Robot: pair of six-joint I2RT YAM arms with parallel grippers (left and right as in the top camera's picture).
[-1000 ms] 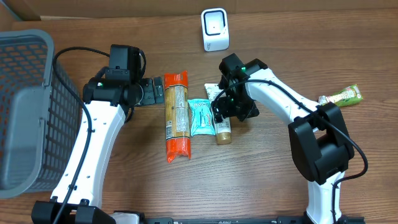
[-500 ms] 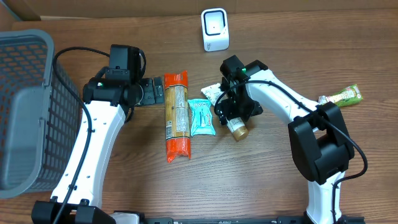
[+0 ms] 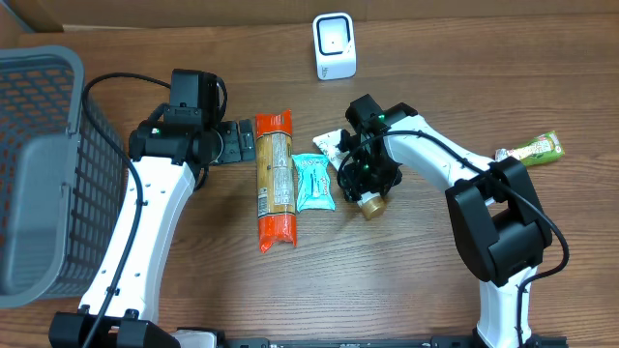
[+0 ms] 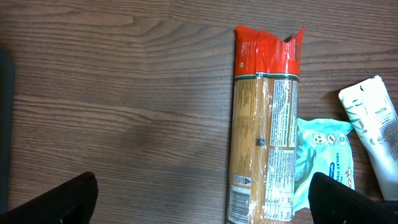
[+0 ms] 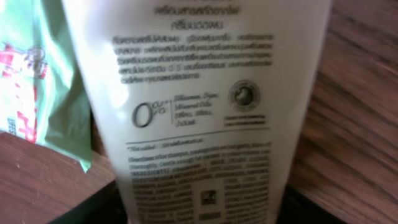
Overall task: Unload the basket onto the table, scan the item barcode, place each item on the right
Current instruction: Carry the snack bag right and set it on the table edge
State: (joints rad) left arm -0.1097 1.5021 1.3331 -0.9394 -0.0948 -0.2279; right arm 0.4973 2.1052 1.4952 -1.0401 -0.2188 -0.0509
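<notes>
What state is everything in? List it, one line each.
Pasta packet: lying flat.
Tissue pack: lying flat beside the pasta.
Tube: between the right fingers, print facing up.
Scanner: upright, untouched.
Snack bar: lying flat.
Basket: upright.
Left pincer: open, holding nothing.
Right pincer: around the tube; grip unclear.

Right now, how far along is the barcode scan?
Done: right end effector is down on the white tube. In hand: jaws straddle it, grip unconfirmed. To do: lift it, show its barcode to the scanner. Left end effector hangs open near the pasta pack.
</notes>
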